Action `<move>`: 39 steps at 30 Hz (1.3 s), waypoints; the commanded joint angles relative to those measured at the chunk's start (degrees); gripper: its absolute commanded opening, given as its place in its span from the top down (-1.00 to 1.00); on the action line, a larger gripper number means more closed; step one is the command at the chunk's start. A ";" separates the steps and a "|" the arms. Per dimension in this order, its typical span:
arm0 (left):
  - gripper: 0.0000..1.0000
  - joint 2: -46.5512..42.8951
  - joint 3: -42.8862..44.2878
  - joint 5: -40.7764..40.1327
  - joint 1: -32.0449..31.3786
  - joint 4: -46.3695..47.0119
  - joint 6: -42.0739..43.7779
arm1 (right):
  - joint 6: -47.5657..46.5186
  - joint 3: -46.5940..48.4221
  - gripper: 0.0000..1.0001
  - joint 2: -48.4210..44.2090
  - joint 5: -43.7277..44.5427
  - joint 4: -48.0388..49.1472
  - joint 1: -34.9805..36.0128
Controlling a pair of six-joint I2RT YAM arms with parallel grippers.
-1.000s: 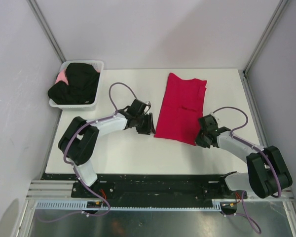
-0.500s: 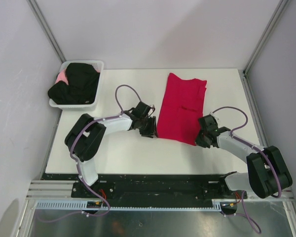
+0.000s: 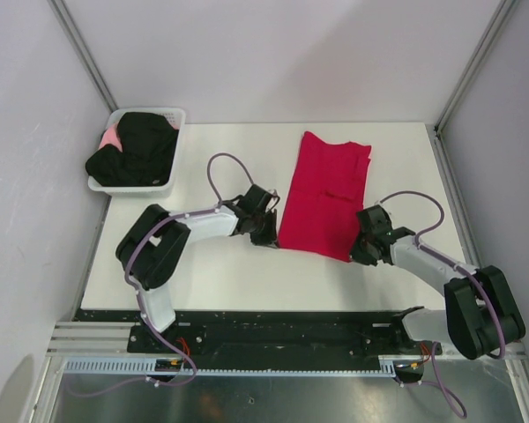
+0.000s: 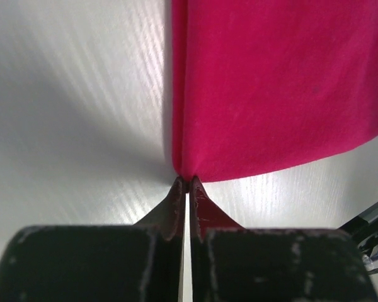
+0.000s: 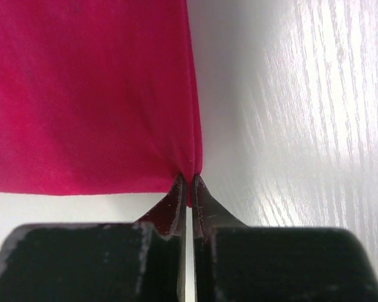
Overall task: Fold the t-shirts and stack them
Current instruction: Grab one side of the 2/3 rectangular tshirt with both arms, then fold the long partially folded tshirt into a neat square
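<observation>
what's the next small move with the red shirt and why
Probably lift both corners together and carry them toward the far hem: left gripper and right gripper each look shut on a near corner of the flat red shirt.

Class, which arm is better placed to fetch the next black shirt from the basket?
Left, likely: the basket sits far left, on the left arm's side; the red shirt lies between it and the right arm.

White-shelled arms (image 3: 203,226) with black joints, looping purple cables (image 3: 223,156), scuffed black left hand (image 4: 188,185) and right hand (image 5: 189,181).
</observation>
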 commanded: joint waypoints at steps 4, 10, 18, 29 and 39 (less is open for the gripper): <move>1.00 -12.56 -8.94 -5.20 -2.66 -0.46 -3.31 | 0.57 -1.12 1.00 -7.48 -1.54 -9.92 4.06; 1.00 -27.35 -21.31 -8.94 -8.78 -0.30 -8.43 | 5.58 -2.53 1.00 -18.56 -1.23 -20.17 10.36; 1.00 -43.16 -29.16 -12.55 -16.77 -2.14 -16.15 | 13.01 -1.25 1.00 -31.35 -1.91 -30.16 17.37; 1.00 -38.15 -15.39 -21.02 -11.39 -3.35 -10.76 | 3.71 12.73 1.00 -21.20 4.05 -24.24 9.75; 1.00 -15.53 12.06 -20.53 0.82 -3.27 -3.40 | -7.96 31.21 1.00 4.02 -0.36 -4.61 -4.31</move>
